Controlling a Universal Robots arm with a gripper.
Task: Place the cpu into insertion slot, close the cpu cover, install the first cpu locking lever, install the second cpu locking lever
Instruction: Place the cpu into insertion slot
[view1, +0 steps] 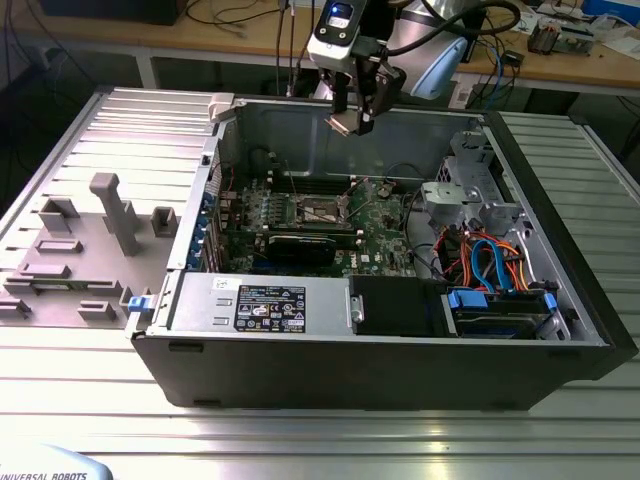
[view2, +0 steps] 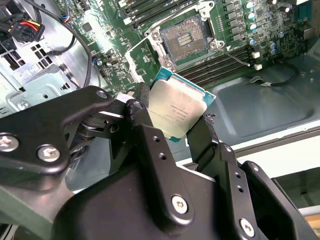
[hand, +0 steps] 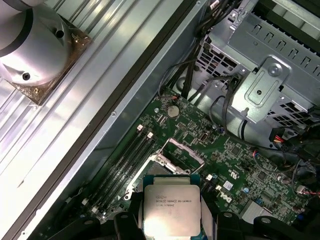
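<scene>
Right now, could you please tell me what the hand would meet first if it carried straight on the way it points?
Probably the board at or beside the open slot: the hand, shut on the cpu, points down toward it. Depth is unclear, so I can't fix the exact spot.

We are seeing bright, even room light, seemingly falling from above. It is glaring off the ribbed metal table (view1: 330, 440) along the near edge in the exterior view and whitening the chip (hand: 171, 210) in the first wrist view. The computer case (view1: 400, 375) is showing a shadowed near wall.
</scene>
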